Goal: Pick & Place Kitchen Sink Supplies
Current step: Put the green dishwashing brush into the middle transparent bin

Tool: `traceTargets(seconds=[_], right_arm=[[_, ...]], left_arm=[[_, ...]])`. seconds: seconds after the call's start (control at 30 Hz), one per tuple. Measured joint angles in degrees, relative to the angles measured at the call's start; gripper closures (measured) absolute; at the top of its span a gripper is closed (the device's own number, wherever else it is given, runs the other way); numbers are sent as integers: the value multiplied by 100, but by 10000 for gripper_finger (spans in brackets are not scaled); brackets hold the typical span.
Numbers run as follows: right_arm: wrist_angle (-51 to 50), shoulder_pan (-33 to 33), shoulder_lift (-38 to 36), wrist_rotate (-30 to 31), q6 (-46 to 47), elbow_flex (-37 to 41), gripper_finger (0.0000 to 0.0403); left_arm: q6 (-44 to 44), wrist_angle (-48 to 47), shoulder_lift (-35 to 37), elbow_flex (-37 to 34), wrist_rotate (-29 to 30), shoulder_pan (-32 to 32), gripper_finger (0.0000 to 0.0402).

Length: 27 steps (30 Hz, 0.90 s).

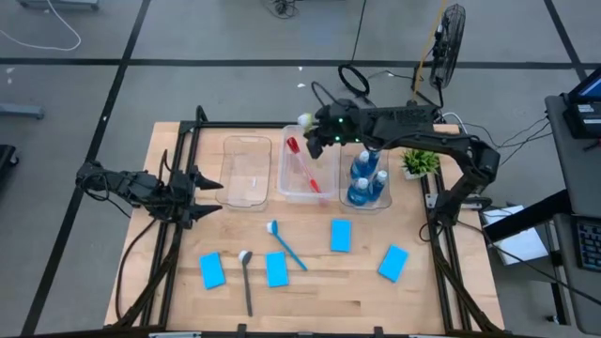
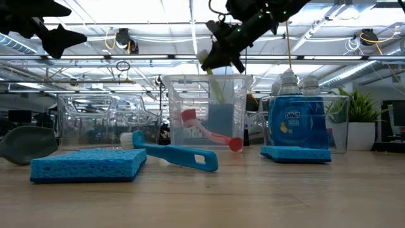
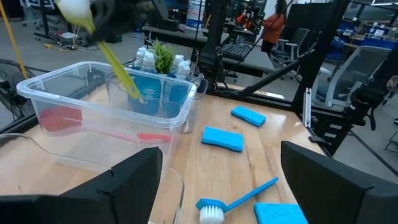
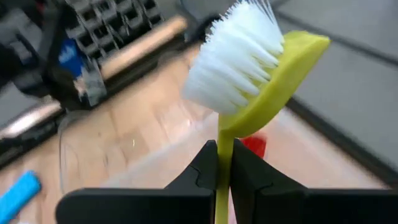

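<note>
My right gripper (image 1: 317,137) is over the middle clear tub (image 1: 285,188), shut on a yellow-green dish brush (image 3: 120,70) with a white bristle head (image 4: 239,65). A red brush (image 1: 304,165) lies in that tub. The right tub (image 1: 385,201) holds blue bottles (image 1: 367,176). The left tub (image 1: 246,171) holds nothing. On the table lie a blue brush (image 1: 286,246), a dark brush (image 1: 247,282) and several blue sponges (image 1: 340,236). My left gripper (image 3: 221,149) waits open at the table's left side, level, facing the tubs. My right gripper pinches the yellow-green brush's handle just below the head (image 4: 222,146) between its two fingers. The fingers come from the table's right side, slanting down, and lie across the handle. The head sticks out past the fingertips. The handle (image 2: 217,88) hangs slanted down inside the middle tub's rim.
A small green potted plant (image 1: 420,161) stands just right of the bottle tub. The three tubs stand in a row at the table's far middle. Bare wood lies between the sponges near the front edge (image 1: 319,305).
</note>
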State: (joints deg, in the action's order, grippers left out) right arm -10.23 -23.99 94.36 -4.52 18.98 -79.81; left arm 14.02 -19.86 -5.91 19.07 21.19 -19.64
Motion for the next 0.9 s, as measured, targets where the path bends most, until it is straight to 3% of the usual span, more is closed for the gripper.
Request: traceTargets(seconds=[0.5, 0.9], right_arm=[[-585, 311, 221, 1, 92, -2, 394], [-884, 348, 221, -1, 92, 37, 390]], left_arm=[[9, -7, 0, 0, 240, -2, 96], [11, -7, 0, 0, 238, -1, 75]])
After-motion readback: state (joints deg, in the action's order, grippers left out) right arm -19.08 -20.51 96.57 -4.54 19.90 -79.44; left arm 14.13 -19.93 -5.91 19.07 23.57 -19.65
